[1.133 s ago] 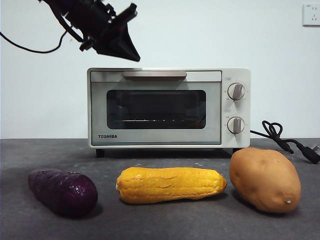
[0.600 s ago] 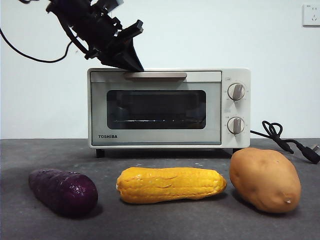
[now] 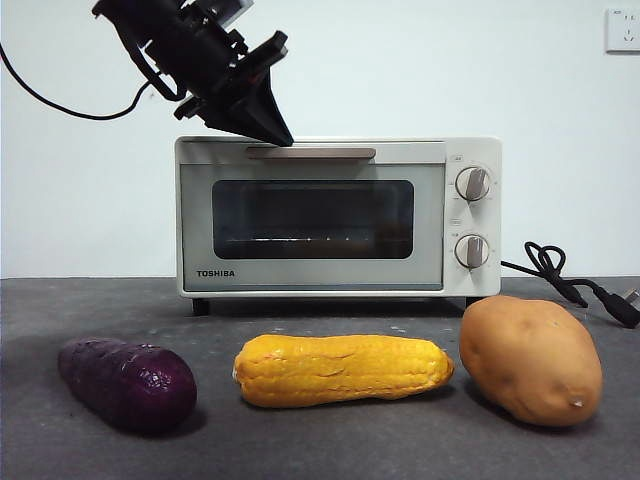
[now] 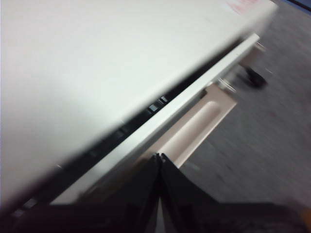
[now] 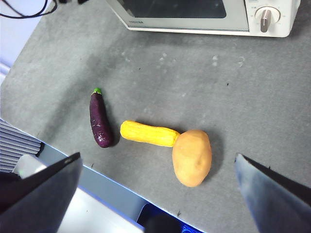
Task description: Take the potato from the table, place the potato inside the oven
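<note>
The potato (image 3: pixel 530 360) lies on the table (image 3: pixel 330 440) at the front right, tan and oval; the right wrist view shows the potato (image 5: pixel 192 158) from high above. The cream oven (image 3: pixel 338 215) stands behind it. My left gripper (image 3: pixel 283 138) comes down from the upper left with its tip at the left end of the oven's handle (image 3: pixel 312 153). In its own view the left gripper (image 4: pixel 159 158) is shut, jaws pressed together right by the beige handle (image 4: pixel 197 128), and a dark slit shows along the door's top edge. My right gripper (image 5: pixel 157 156) hangs open high over the table, holding nothing.
A yellow corn cob (image 3: pixel 342 369) lies front centre, touching the potato's side in the right wrist view. A dark purple eggplant lies front left. The oven's black cord (image 3: pixel 575 285) trails on the table at the right. A wall socket (image 3: pixel 622 29) is at the upper right.
My left gripper has come down and to the right, from just above the handle's left end onto it. The handle sits slightly lower and the door looks slightly shifted.
</note>
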Tool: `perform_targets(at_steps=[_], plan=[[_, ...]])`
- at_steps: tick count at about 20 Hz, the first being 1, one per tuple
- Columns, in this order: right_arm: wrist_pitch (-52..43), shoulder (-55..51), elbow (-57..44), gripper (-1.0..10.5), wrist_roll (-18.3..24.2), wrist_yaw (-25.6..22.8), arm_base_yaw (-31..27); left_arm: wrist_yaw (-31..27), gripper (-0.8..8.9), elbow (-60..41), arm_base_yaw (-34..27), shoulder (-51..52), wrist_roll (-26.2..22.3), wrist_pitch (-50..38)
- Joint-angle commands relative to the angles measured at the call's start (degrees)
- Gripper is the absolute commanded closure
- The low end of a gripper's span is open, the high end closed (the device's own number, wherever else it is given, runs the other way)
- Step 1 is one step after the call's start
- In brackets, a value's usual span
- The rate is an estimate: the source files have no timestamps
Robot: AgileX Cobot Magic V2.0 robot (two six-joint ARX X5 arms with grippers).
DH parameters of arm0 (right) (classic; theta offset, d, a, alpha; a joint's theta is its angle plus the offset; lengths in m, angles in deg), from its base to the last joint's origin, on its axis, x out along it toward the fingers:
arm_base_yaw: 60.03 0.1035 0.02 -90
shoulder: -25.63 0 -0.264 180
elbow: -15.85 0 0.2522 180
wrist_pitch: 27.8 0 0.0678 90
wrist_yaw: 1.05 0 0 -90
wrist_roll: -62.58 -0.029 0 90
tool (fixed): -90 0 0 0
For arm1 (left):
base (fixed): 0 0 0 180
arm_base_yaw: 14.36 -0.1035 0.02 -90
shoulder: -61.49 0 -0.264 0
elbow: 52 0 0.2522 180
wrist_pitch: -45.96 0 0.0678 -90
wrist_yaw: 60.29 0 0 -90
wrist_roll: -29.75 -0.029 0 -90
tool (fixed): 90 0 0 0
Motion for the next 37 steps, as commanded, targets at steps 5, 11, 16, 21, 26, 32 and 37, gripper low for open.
perform_targets(at_steps=[5,11,16,21,26,32,37], plan=[[-0.17,-0.04,0.07,2.6,-0.33,0.09,0.11,0.22,8.21,-1.81,4.07,-1.79,-0.94,10.95],[-0.17,-0.04,0.07,2.6,-0.35,0.04,0.11,0.2,8.21,-1.81,8.0,-1.75,-0.5,20.28],[-0.15,0.07,0.07,2.6,-0.37,-0.15,0.11,0.17,8.21,-1.81,10.08,-1.75,-0.26,23.63],[0.15,0.44,0.09,2.6,-0.74,-0.2,0.22,-0.13,8.21,-1.81,10.08,0.15,-0.09,22.73],[1.09,4.61,0.07,2.6,-0.92,-4.15,4.22,-4.57,8.21,-1.79,7.8,11.39,1.07,22.12],[3.04,14.34,0.04,2.6,-0.92,-14.21,13.09,-4.7,8.21,-1.81,4.28,30.73,1.55,24.79],[-0.52,21.81,-2.54,2.6,-2.51,-19.58,18.12,-8.26,8.21,-1.81,4.11,41.48,1.68,28.24]])
